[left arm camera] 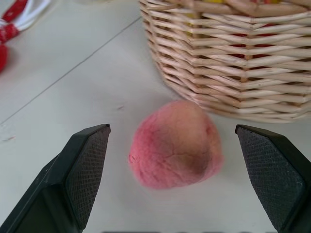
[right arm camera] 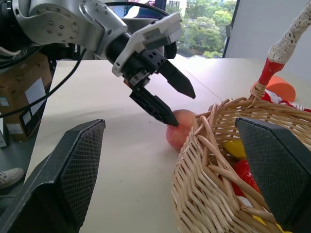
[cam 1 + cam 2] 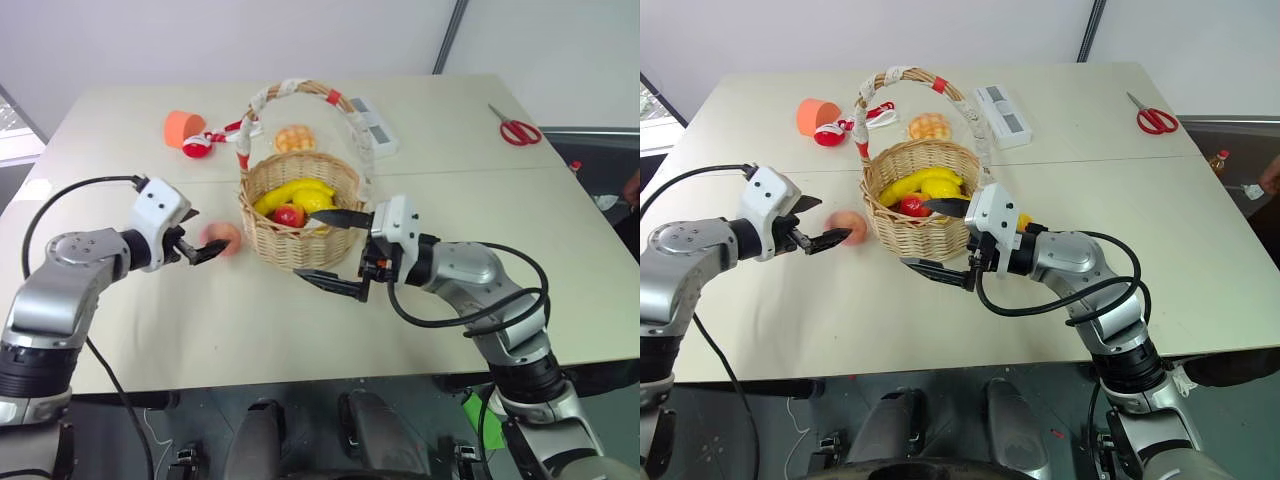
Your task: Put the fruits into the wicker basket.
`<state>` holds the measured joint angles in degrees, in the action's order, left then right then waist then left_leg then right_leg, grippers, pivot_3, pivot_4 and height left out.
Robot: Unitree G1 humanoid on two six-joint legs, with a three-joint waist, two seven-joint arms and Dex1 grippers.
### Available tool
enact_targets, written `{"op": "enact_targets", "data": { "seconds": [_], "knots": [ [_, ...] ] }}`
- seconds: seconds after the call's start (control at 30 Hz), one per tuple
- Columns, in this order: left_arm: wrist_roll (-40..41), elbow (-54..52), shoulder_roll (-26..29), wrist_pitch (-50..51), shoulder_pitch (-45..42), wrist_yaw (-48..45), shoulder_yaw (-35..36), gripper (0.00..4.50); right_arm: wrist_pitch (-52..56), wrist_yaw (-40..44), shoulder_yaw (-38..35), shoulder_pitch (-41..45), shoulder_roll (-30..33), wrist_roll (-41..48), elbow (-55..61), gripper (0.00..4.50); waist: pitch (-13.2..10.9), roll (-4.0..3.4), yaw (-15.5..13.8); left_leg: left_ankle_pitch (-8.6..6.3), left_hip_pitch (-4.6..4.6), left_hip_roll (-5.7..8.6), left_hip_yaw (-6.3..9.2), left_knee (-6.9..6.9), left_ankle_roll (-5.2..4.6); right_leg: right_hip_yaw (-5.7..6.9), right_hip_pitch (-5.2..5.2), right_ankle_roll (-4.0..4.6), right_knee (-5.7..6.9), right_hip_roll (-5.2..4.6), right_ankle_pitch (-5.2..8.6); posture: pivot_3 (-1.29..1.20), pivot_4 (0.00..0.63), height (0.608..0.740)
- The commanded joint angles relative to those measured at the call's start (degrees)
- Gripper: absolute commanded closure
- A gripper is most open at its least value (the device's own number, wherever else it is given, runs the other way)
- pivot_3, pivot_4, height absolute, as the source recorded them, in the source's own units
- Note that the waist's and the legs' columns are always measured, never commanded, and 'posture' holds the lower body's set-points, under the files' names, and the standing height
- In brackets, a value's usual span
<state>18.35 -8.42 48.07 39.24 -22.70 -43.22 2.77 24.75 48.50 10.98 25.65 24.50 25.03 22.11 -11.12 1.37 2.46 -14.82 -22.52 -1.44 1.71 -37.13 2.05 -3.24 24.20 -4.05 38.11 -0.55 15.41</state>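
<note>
Orange cup [image 3: 182, 127] on its side at the far left of the pale counter [image 3: 150, 330], red-and-white ribbon [image 3: 215, 135] beside it, tan waffle-patterned bun [image 3: 294, 138], white power strip [image 3: 372, 125], red-handled scissors [image 3: 518, 130] at the far right

A pink round peach [image 1: 176, 144] sits on the table, right beside the wicker basket [image 3: 300, 240] but still outside it. The round tan basket stands upright with its tall ribbon-wrapped handle. Yellow bananas [image 3: 293, 193] and a red apple [image 3: 290, 215] lie inside.
</note>
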Motion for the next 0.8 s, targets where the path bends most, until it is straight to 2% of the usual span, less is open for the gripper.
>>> {"op": "enact_targets", "data": {
  "seconds": [0.03,0.2,0.47,0.57,0.63,0.67,0.8],
  "knots": [
    [-2.5,2.4,0.1,-1.0,-2.9,-0.8,-2.6,0.08,-1.1,-0.1,-0.4,0.8,-0.5,0.2,0.8,0.0,0.0,0.0,0.0,0.0,0.0,0.03,0.0,0.0,0.0,0.0,0.0,0.0,0.0,0.0,0.0,0.0,0.15,0.74],
    [-5.4,7.6,-1.3,-2.4,-5.9,-1.4,-6.3,0.08,-1.1,-0.4,-0.6,0.5,-0.5,0.0,1.1,0.0,0.0,0.0,-0.1,0.0,0.0,0.04,0.01,0.0,0.0,0.01,0.0,0.0,0.0,0.01,0.0,0.0,0.15,0.74],
    [-6.4,11.8,-5.3,-4.2,-8.0,-2.0,-6.8,0.08,-1.0,-0.8,-0.6,0.2,-0.4,-0.1,1.6,0.0,0.0,0.0,0.0,0.0,-0.01,0.05,0.01,-0.01,0.0,0.01,0.0,-0.01,0.01,0.0,0.0,0.0,0.15,0.74],
    [-6.5,11.7,-5.6,-4.2,-7.8,-2.1,-6.3,0.95,-1.0,-0.8,-0.7,0.2,-0.3,-0.2,1.5,0.0,0.0,0.0,0.0,0.0,-0.02,0.04,0.01,-0.01,0.0,0.01,0.01,-0.01,0.01,0.0,0.0,0.0,0.15,0.74],
    [-6.7,11.2,-5.0,-3.9,-7.3,-1.8,-5.8,1.92,-1.0,-0.9,-0.7,0.0,-0.2,-0.2,1.7,0.0,0.0,0.0,0.0,0.0,-0.02,0.04,0.02,-0.01,0.0,0.01,0.01,-0.01,0.01,0.0,0.0,0.0,0.15,0.74],
    [-6.7,10.9,-4.6,-3.9,-7.0,-1.8,-5.4,2.18,-1.0,-0.9,-0.6,0.0,-0.2,-0.2,1.8,0.0,0.0,0.0,0.0,0.0,-0.02,0.04,0.02,-0.01,0.0,0.01,0.01,-0.01,0.02,0.0,0.0,0.0,0.15,0.74],
    [-3.7,8.6,-2.9,-3.4,-4.3,-2.2,0.1,2.18,-0.8,-1.2,-0.7,-0.5,0.0,-0.2,2.4,0.0,0.0,0.0,0.1,0.0,-0.02,0.0,0.02,0.0,0.0,0.0,0.02,-0.01,0.01,-0.01,0.0,0.0,0.15,0.74]
  ]
}}
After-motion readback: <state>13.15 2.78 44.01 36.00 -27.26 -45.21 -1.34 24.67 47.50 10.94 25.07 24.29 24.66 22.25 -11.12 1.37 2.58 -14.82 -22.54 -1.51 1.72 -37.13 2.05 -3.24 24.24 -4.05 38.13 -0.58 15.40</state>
